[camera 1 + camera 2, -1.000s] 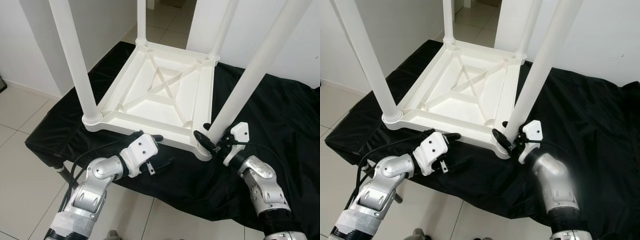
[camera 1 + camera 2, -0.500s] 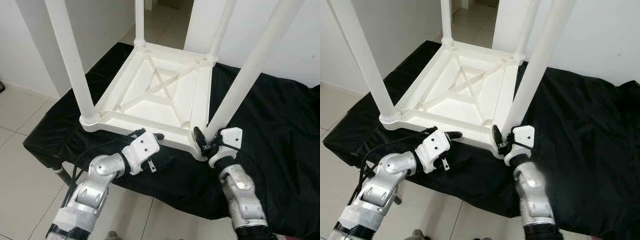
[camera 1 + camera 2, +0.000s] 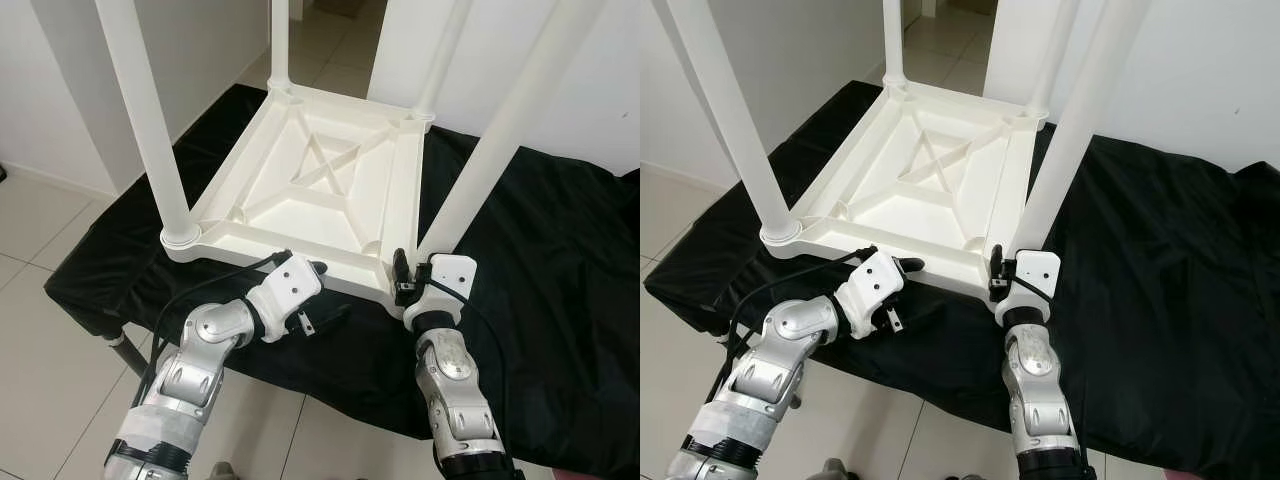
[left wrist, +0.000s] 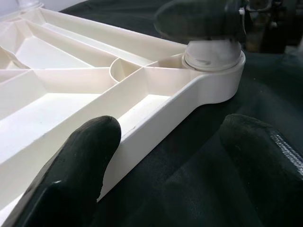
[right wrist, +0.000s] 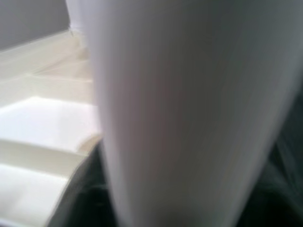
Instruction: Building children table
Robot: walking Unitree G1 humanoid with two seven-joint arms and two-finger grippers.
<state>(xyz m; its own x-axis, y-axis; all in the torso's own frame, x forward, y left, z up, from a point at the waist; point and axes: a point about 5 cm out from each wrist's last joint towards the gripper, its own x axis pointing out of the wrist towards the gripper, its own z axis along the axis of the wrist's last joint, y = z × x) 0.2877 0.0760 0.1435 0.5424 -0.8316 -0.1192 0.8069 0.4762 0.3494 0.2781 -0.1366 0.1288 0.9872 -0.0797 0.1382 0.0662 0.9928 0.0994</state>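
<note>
A white plastic children's table (image 3: 320,190) lies upside down on a black cloth, its four legs pointing up. At the middle of the near rim (image 4: 156,123) sits my left gripper (image 3: 312,275), open, with one finger (image 4: 85,165) over the ribbed underside and the other (image 4: 258,161) outside above the cloth. My right gripper (image 3: 415,275) is at the socket of the near right leg (image 3: 490,150), shut on the base of that leg. One black finger (image 3: 400,268) shows left of the leg. In the right wrist view the leg (image 5: 189,104) is blurred and very close.
The black cloth (image 3: 560,260) covers a low platform and drops off at its front edge near my arms. Tiled floor (image 3: 40,330) lies to the left, white walls behind, and a doorway beyond the far legs (image 3: 280,40).
My right forearm swung in from the right to stand under the gripper, and the wrist turned around the leg's base. The left gripper stayed at the rim.
</note>
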